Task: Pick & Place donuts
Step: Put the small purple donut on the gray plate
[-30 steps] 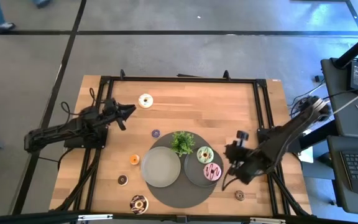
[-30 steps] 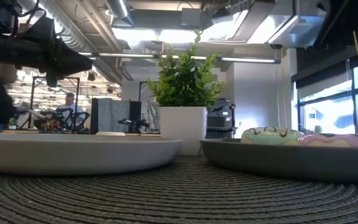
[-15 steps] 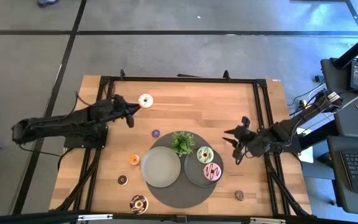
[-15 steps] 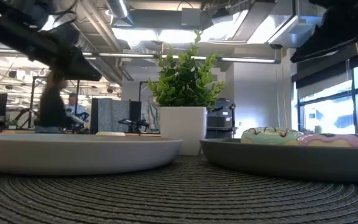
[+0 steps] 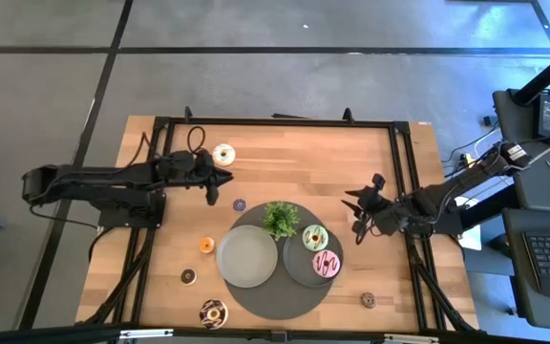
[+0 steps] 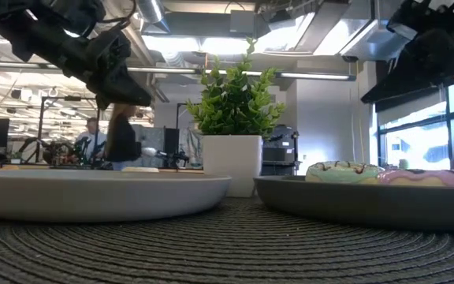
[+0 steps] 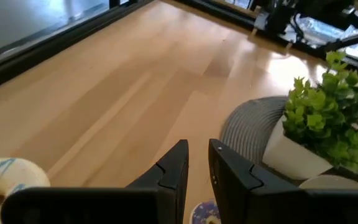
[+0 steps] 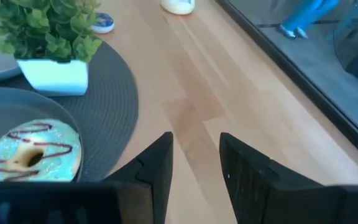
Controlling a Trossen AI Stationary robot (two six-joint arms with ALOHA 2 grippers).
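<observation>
The left gripper (image 5: 220, 182) hangs near the white donut (image 5: 223, 154), fingers nearly closed and empty; open wider, then lower straight down.

From my remote seat: round mat (image 5: 273, 298) lies front-centre on the desk (image 5: 294, 162). Two plates (image 5: 246, 256) sit side by side on it, the plant (image 5: 280, 219) behind them. Two donuts (image 5: 315, 238) occupy the right plate (left one bare). Small donuts (image 5: 239, 204) are scattered left of the mat.
</observation>
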